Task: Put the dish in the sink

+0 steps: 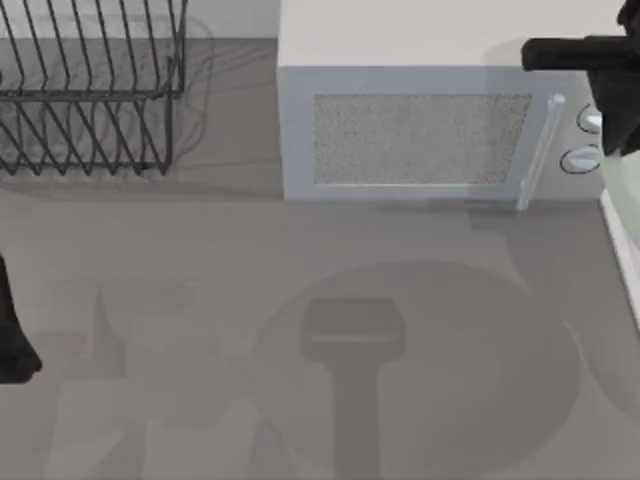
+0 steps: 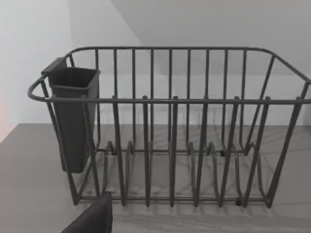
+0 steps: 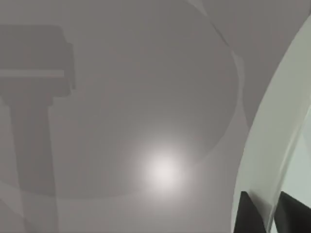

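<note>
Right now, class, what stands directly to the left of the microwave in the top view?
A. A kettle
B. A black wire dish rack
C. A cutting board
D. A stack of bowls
B: in the top view the black wire dish rack stands at the back left of the table, left of the microwave; the left wrist view shows its wire slots.

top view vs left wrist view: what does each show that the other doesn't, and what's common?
Top view adds: the microwave with its two knobs, the right gripper holding the dish at the table's right edge, the white sink rim close by, and the left arm parked at the left edge.
Left wrist view adds: the dark cutlery cup hung on the rack's end, and the pale wall behind.
Shared: the black wire dish rack and the grey table.
</note>
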Action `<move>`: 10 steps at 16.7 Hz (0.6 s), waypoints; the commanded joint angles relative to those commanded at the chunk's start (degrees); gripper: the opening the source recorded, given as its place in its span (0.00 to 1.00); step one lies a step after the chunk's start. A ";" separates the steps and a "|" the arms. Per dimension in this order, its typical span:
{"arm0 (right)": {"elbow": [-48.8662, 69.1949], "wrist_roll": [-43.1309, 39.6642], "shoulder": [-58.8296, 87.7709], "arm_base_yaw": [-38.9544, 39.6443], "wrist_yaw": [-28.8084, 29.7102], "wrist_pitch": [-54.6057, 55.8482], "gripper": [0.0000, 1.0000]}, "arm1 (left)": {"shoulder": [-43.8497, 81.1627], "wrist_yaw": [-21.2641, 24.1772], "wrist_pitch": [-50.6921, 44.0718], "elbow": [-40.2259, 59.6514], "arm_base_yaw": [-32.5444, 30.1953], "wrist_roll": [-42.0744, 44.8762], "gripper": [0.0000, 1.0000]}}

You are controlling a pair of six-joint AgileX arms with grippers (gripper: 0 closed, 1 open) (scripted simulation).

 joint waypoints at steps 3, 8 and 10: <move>1.27 -0.63 -0.22 -1.02 -0.09 -1.40 0.00 | 0.00 0.00 0.00 0.00 0.00 0.00 1.00; 1.89 -0.64 0.65 -1.51 0.27 -1.10 0.00 | 0.00 0.00 0.00 0.00 0.00 0.00 1.00; 5.04 -1.28 3.53 -4.34 1.25 -0.58 0.00 | 0.00 0.00 0.00 0.00 0.00 0.00 1.00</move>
